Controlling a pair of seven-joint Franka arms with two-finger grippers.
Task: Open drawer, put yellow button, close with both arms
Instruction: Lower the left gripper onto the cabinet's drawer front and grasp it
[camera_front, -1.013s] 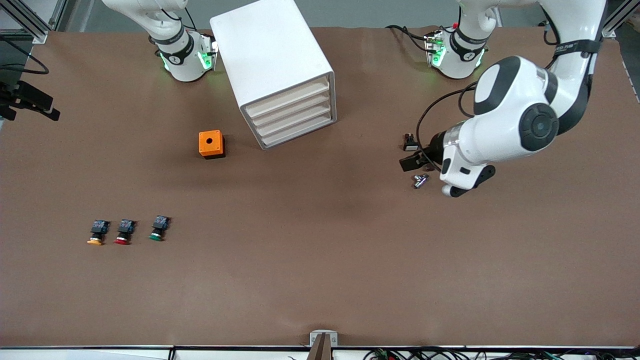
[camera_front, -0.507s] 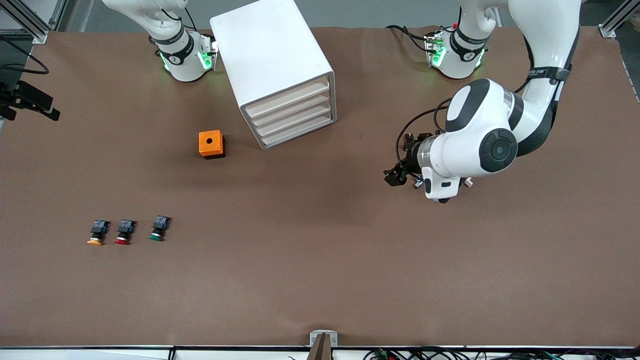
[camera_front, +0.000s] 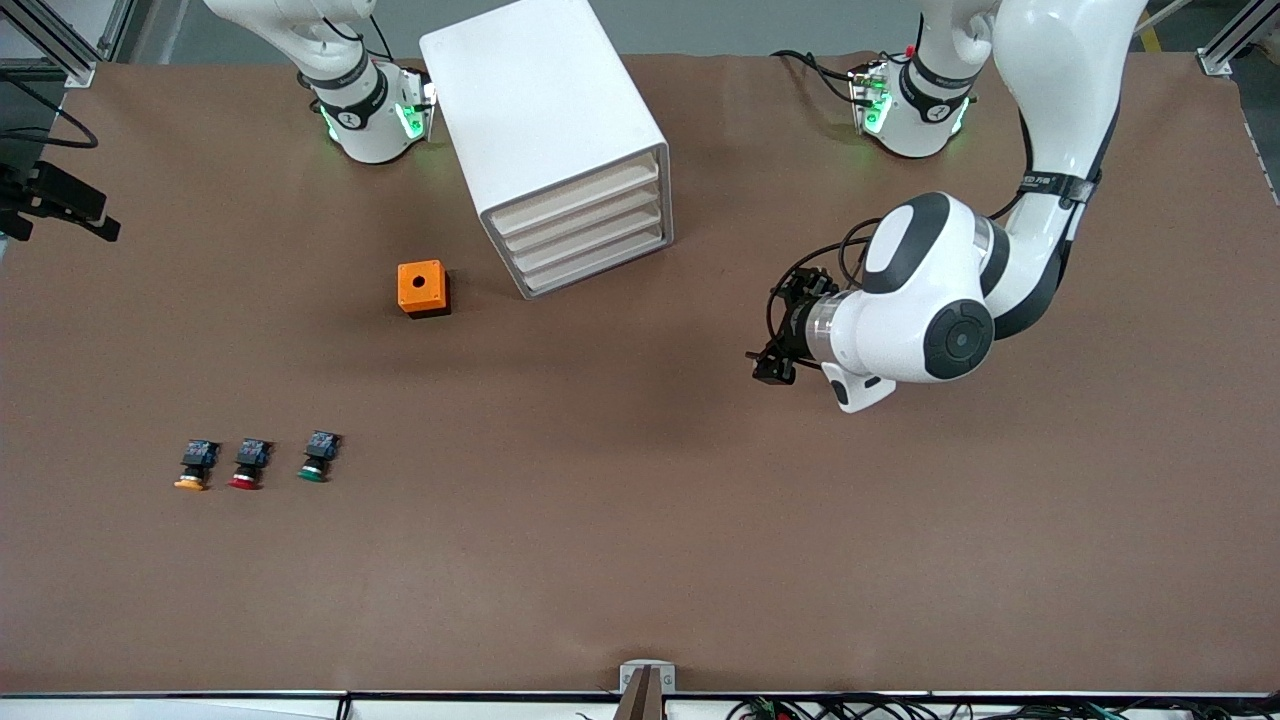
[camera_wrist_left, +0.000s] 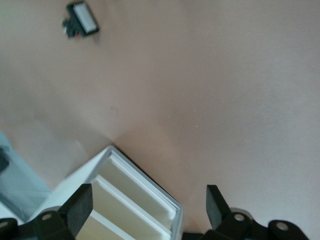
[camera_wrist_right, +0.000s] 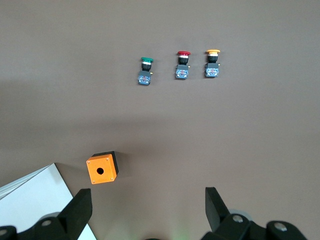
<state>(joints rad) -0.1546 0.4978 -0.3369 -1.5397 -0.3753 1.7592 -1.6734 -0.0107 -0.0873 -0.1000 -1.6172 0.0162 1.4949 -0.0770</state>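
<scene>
The drawer (camera_front: 577, 193) is the top one of four in the white cabinet (camera_front: 540, 110), and all four are shut. The yellow button (camera_front: 192, 470) lies on the table toward the right arm's end, much nearer the front camera than the cabinet. It also shows in the right wrist view (camera_wrist_right: 212, 64). My left gripper (camera_front: 775, 362) hangs over the table between the cabinet and the left arm's end, open and empty (camera_wrist_left: 147, 207). The cabinet's drawer fronts (camera_wrist_left: 125, 200) show between its fingers. My right gripper (camera_wrist_right: 147, 210) is open and empty, high over the table and at the far left edge of the front view.
A red-capped button (camera_front: 247, 465) and a green-capped button (camera_front: 317, 457) lie in a row beside the yellow one. An orange box (camera_front: 422, 288) with a hole on top sits beside the cabinet. A small black and white part (camera_wrist_left: 80, 22) lies on the table.
My left arm has swung its wrist toward the cabinet and a little nearer the front camera, and now covers two small parts on the table. The right arm, the cabinet and the buttons have not moved.
</scene>
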